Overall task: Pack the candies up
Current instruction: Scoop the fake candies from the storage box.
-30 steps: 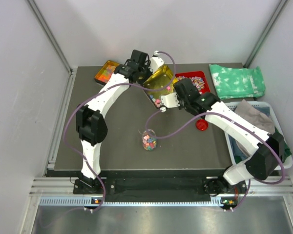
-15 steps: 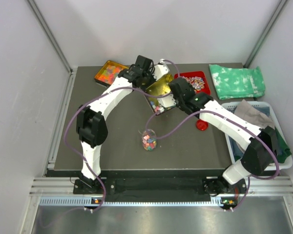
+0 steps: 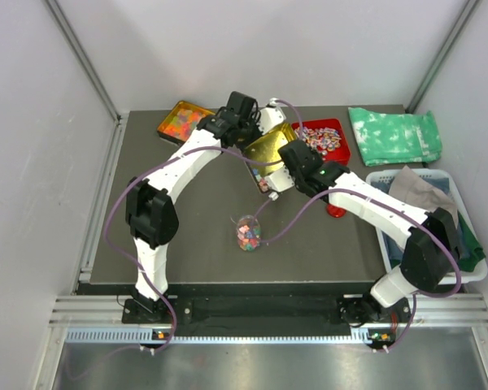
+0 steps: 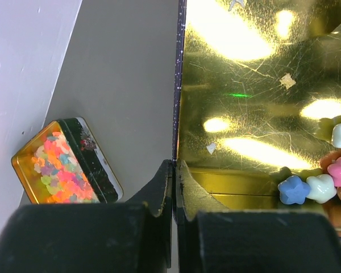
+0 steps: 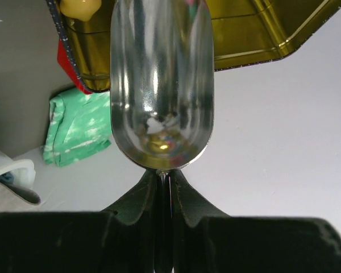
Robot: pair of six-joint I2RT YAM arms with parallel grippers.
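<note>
We seem to be in a robotics lab test cell. Plain white panel walls (image 3: 268,49) joined by bare aluminium frame struts (image 3: 81,57) enclose a dark grey matte counter (image 3: 195,236). 2 white jointed machines, the left arm (image 3: 152,262) and the right arm (image 3: 374,210), trail purple cables (image 3: 107,227) from a black base bar (image 3: 260,309).

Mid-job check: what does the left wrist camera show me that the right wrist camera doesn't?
Only the left wrist view shows the left gripper shut on the rim of the gold tray, the candies gathered in its low corner, and a tin of bright sweets beyond.

Only the right wrist view shows the right gripper shut on the metal scoop, whose bowl reaches up to the tray, plus the green cloth and a sliver of the red tray.

Both views show the gold tray.
</note>
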